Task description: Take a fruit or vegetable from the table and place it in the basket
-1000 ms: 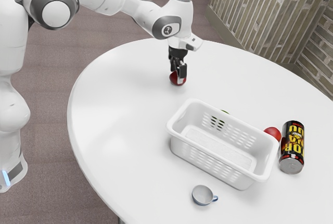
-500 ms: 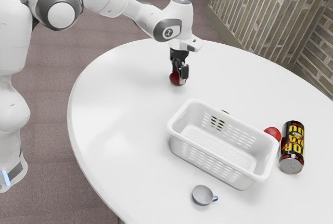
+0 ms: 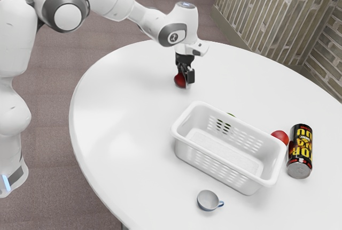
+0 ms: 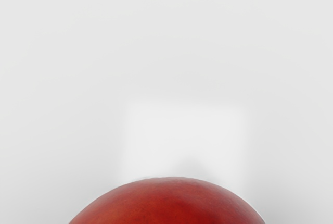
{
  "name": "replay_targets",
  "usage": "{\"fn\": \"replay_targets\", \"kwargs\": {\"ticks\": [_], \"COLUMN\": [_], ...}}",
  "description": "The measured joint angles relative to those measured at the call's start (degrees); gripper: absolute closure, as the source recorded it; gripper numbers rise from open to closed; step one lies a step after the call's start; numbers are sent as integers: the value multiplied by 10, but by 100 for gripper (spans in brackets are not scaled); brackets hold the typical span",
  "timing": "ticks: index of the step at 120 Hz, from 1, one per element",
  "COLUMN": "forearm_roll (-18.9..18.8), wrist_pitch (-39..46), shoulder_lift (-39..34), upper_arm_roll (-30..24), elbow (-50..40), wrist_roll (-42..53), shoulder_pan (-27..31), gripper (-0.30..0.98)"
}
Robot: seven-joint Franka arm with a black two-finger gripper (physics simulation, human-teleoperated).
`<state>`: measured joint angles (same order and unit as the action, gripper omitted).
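Red round fruit (image 3: 179,81), probably an apple, is seen directly at the lowered gripper (image 3: 185,80), well apart from the white plastic basket (image 3: 234,183). In the wrist view its upper curve is shown at the lower edge, so it is judged to be just under the hand or held by it. Whether it is already grasped cannot be told from these views; no lifting from the white round table (image 3: 123,144) can be made out.

The grasping step is therefore judged to be in hand. For the next move, a firm hold on both sides of the fruit should be secured, because a smooth round body may be rolled away by an uneven touch. After this, it should be raised above the rim of the basket, carried toward the exterior view's right and released inside. The second red fruit (image 3: 279,137), beside the black drink can (image 3: 300,152), and the small cup (image 3: 208,200) can be left untouched.
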<state>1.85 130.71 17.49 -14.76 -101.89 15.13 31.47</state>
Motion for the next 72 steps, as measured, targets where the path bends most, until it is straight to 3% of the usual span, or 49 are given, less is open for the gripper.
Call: {"fn": "replay_targets", "kwargs": {"ticks": [25,58,72], "forearm_roll": [0,-4,-6], "wrist_pitch": [2,-8,-43], "shoulder_lift": [0,-9,-46], "upper_arm_roll": [0,0,-2], "elbow": [0,11,26], "wrist_roll": [-1,-5,-6], "shoulder_pan": [0,0,-1], "gripper": [23,26,26]}}
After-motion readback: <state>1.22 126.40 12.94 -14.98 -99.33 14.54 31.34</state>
